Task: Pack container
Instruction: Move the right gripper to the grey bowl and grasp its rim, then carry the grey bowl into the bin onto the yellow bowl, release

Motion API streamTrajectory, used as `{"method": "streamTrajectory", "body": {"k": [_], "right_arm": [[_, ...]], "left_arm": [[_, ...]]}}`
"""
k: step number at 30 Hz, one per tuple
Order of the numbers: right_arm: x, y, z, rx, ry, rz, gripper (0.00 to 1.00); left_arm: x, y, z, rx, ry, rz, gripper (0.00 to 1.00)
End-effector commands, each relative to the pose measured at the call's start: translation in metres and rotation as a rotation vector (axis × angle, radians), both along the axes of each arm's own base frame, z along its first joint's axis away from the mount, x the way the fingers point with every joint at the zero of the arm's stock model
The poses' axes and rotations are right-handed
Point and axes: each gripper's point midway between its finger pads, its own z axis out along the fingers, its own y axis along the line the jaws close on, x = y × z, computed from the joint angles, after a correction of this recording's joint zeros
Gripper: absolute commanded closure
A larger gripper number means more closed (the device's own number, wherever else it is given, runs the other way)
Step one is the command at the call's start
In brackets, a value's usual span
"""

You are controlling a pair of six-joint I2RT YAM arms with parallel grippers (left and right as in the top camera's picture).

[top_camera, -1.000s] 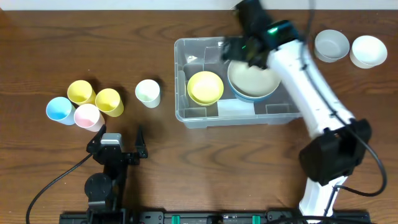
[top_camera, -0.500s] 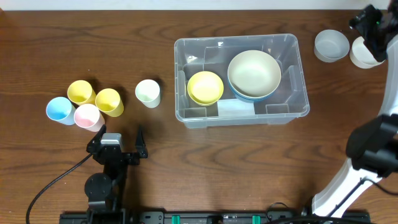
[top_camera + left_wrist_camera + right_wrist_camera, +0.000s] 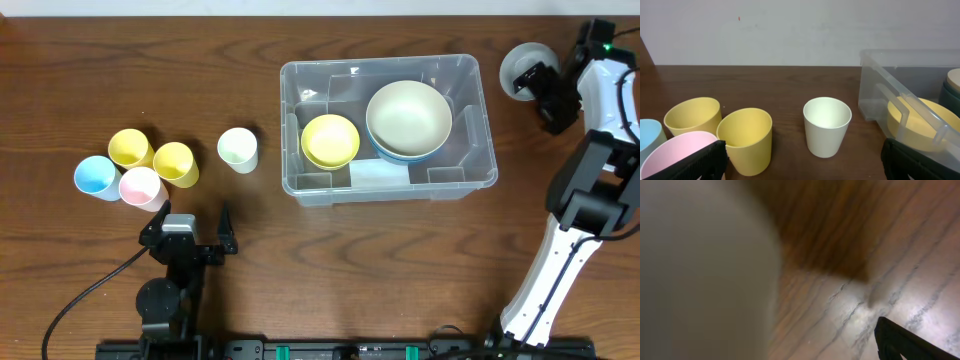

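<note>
From overhead, the large clear plastic rectangular container is sitting mid-bench, holding a small yellow bowl and a wide cream bowl. The right fingers are standing wide apart just beside a grey round bowl at the far right, and the left fingers are resting open at the near left. In the left wrist view, the container is standing right of a white cup. In the right wrist view, one dark finger is showing beside a blurred grey surface.
</note>
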Motion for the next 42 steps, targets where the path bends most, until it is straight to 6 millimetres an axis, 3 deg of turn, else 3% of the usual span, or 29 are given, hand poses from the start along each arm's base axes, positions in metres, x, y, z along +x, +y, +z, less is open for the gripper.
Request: {"method": "streamTrajectory", "body": {"k": [1, 10, 15, 18, 22, 24, 28, 31, 35, 38, 41, 42], "right_arm": [[0.000, -0.002, -0.004, -0.016, 0.012, -0.020, 0.04], [-0.002, -0.007, -0.004, -0.037, 0.021, -0.033, 0.05], [-0.004, -0.014, -0.005, -0.062, 0.030, -0.047, 0.14], [-0.008, -0.016, -0.005, -0.075, 0.049, -0.052, 0.34], [-0.013, -0.015, -0.006, -0.070, 0.070, -0.052, 0.73], [-0.016, -0.014, -0.006, -0.066, 0.081, -0.051, 0.99], [-0.018, -0.012, 0.005, -0.068, 0.076, -0.049, 0.99], [-0.011, -0.012, 0.041, -0.077, 0.005, -0.048, 0.99], [0.008, 0.009, 0.136, -0.055, -0.222, 0.027, 0.99], [0.014, 0.061, 0.233, -0.006, -0.472, 0.212, 0.99], [-0.003, 0.125, 0.307, -0.022, -0.645, 0.416, 0.99], [-0.010, 0.145, 0.323, -0.047, -0.677, 0.481, 0.99]], "left_arm": [[-0.001, -0.001, -0.016, 0.011, 0.045, -0.011, 0.02], [-0.001, -0.001, -0.016, 0.011, 0.045, -0.011, 0.02], [-0.001, -0.001, -0.016, 0.011, 0.045, -0.011, 0.02], [-0.001, -0.001, -0.016, 0.011, 0.045, -0.011, 0.02], [-0.001, -0.001, -0.016, 0.011, 0.045, -0.011, 0.02], [-0.001, -0.001, -0.016, 0.011, 0.045, -0.011, 0.02], [-0.001, -0.001, -0.016, 0.011, 0.045, -0.011, 0.02], [-0.001, -0.001, -0.016, 0.011, 0.045, -0.011, 0.02], [-0.001, -0.001, -0.016, 0.011, 0.045, -0.011, 0.02], [-0.001, -0.001, -0.016, 0.011, 0.045, -0.011, 0.02], [-0.001, -0.001, -0.016, 0.011, 0.045, -0.011, 0.02], [-0.001, -0.001, -0.016, 0.011, 0.045, -0.011, 0.02]]}}
